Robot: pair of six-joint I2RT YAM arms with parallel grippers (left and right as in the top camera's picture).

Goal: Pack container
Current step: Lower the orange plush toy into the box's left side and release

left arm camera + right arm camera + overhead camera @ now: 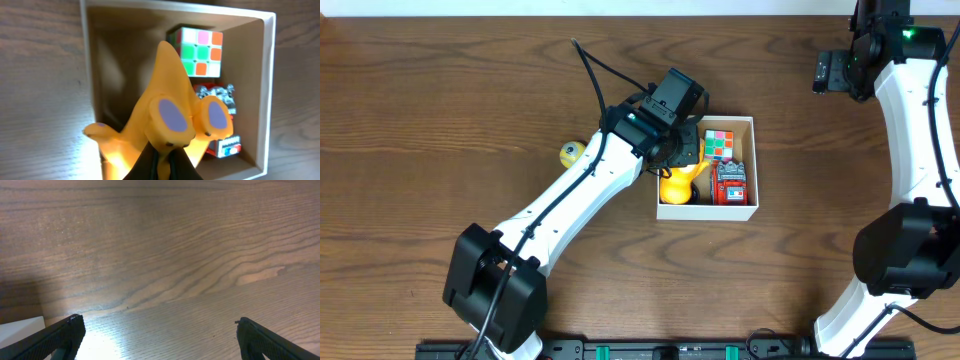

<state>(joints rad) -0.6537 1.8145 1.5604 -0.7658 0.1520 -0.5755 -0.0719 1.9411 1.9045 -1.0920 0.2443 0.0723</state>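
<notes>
While pinched by the left gripper (161,159), the yellow toy (165,110) is best lowered into the container (89,75) beside the cube (200,52). The right gripper (160,337) is spread wide.

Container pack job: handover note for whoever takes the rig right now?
Left gripper: shut on the yellow toy, held in the container's left half, not yet released.
Right gripper: open, empty, over the table, far right.
Done: puzzle cube and red toy in the container's right half.
Left: release yellow toy; probably pack the small yellow ball on the table left of the container.
</notes>
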